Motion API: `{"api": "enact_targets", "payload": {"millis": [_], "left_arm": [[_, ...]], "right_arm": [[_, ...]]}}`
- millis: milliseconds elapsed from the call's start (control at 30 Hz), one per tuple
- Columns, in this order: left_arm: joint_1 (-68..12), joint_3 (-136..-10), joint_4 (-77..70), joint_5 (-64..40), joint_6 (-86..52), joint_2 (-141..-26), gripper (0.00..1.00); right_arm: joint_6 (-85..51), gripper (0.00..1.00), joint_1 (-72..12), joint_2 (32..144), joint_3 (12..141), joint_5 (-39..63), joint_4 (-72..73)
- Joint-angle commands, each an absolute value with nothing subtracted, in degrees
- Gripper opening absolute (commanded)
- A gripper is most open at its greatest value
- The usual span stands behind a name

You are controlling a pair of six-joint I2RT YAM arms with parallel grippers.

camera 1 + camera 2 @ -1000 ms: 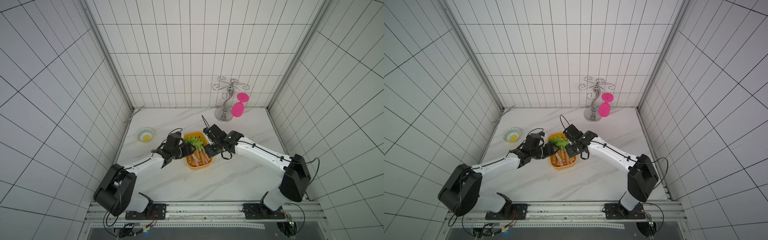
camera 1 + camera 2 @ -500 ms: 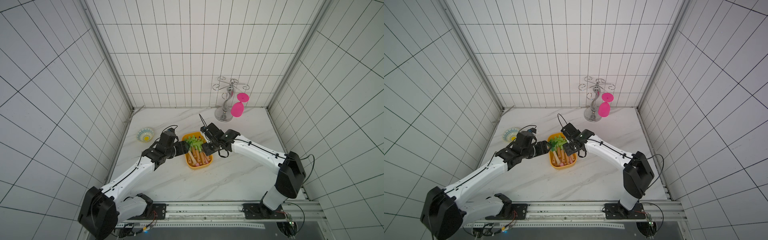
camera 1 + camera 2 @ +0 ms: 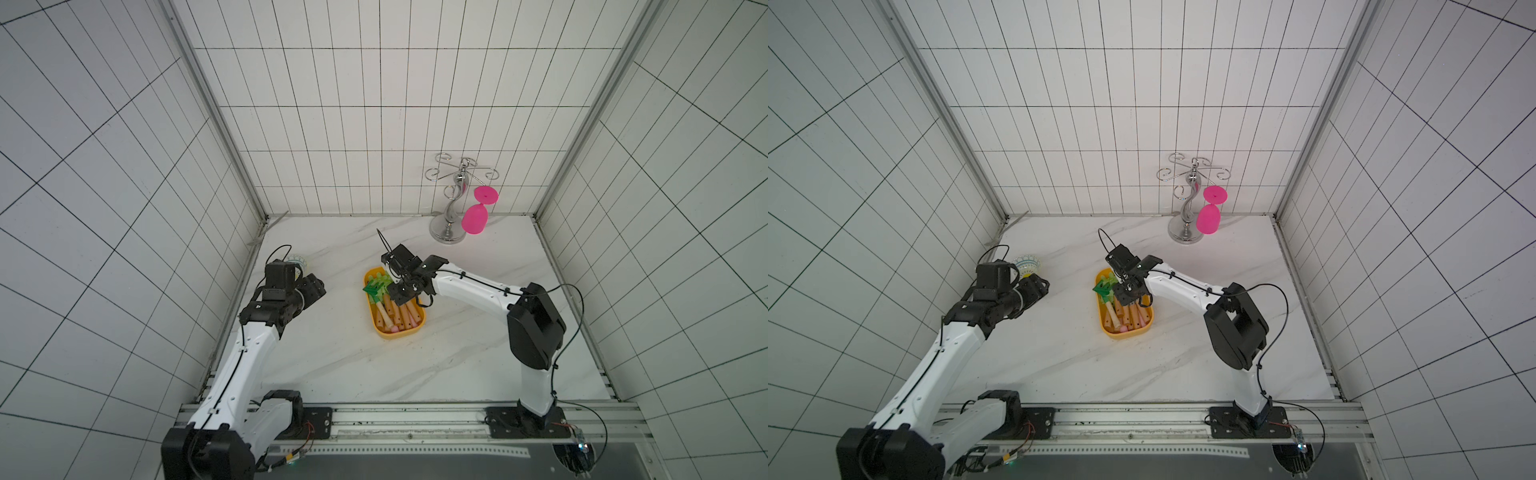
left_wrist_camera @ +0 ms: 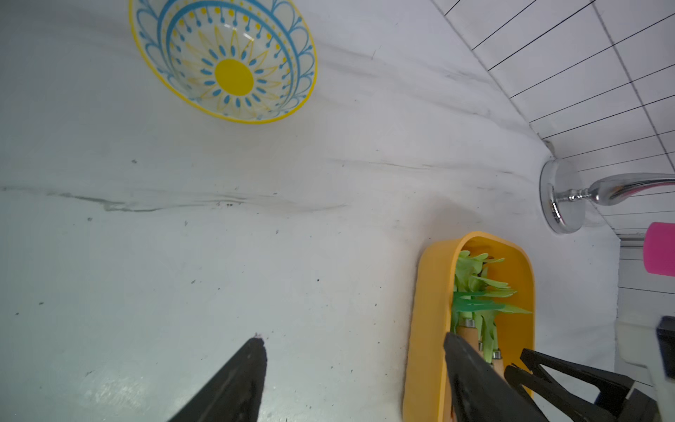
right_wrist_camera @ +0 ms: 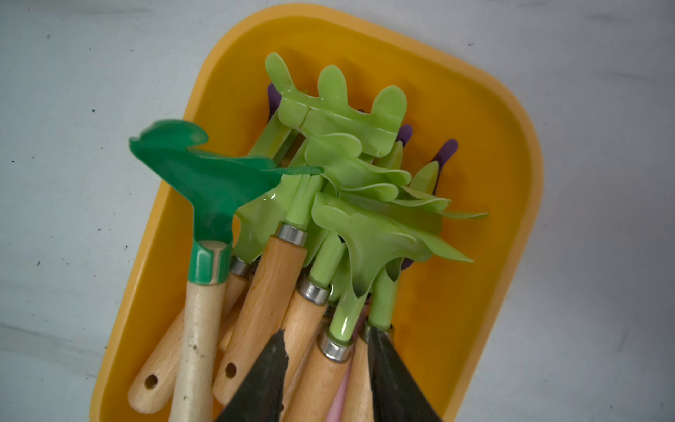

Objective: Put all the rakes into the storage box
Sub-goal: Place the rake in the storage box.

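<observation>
Right wrist view showed the storage box (image 5: 485, 120) heaped with wooden-handled tools, and the rake (image 5: 204, 182), the dark green one, lay on top at one side, its handle inside and its head leaning over the rim. That perch looked like the weak point: a nudge to the pile could probably tip it out onto the table. The right gripper (image 5: 326, 335) hung low over the handles with its jaws partly apart and the neck of a pale green rake (image 5: 365, 234) between them; whether the pads actually pinched it could not be told. If they did, lifting would likely drag that tool up, and the tangled tines might pull the dark green rake along. In the left wrist view the left gripper (image 4: 352, 341) was spread wide and empty over the bare table, high up and well to the left of the box. The patterned bowl (image 4: 222, 62) sat well apart.
</observation>
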State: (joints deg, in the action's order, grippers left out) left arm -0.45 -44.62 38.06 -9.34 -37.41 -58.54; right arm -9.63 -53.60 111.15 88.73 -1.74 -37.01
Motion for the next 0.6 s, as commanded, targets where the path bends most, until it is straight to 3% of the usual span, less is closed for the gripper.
{"api": "enact_targets", "payload": {"millis": [0, 367, 567], "left_arm": [[0.3, -42.5, 39.1, -14.6, -35.7, -58.6, 0.78], [0.4, -41.1, 37.8, -18.1, -35.5, -60.7, 0.76], [0.4, -41.0, 38.7, -18.0, -35.1, -59.6, 0.76]], "right_arm": [[-9.6, 0.38, -54.4, 112.9, 92.4, -1.7, -35.9], [-12.2, 0.39, -57.7, 112.9, 91.9, 2.1, -32.8], [-13.2, 0.38, -59.6, 117.1, 94.3, -2.8, -34.5]]}}
